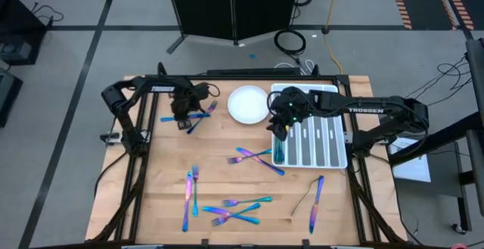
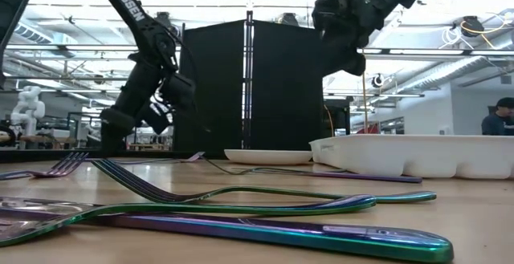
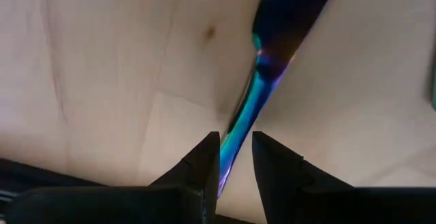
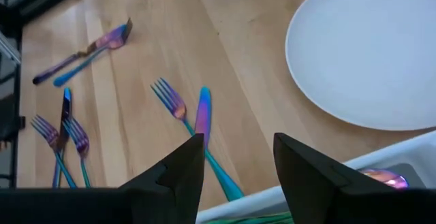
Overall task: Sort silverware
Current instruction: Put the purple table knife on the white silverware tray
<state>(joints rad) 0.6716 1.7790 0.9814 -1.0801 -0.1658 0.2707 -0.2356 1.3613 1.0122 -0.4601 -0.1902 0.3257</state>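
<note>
Iridescent silverware lies scattered flat on the wooden table: a fork and knife (image 1: 257, 160) near the middle, a pair (image 1: 190, 192) and a cluster (image 1: 236, 211) toward the near edge, two pieces (image 1: 314, 196) near right. My left gripper (image 1: 181, 114) is down at the table's far left, open narrowly. Its fingers stand on either side of the slim handle (image 3: 235, 142) of a blue-purple piece (image 1: 198, 116). My right gripper (image 4: 235, 163) is open and hovers above the white tray's (image 1: 325, 137) left compartment, where a teal piece (image 1: 277, 155) lies.
A round white plate (image 1: 247, 104) sits on the table just left of the tray, between the two grippers. The tray (image 2: 418, 156) takes up the far right corner. Bare wood shows between the scattered pieces in the table's middle. A person (image 2: 499, 118) shows in the room beyond.
</note>
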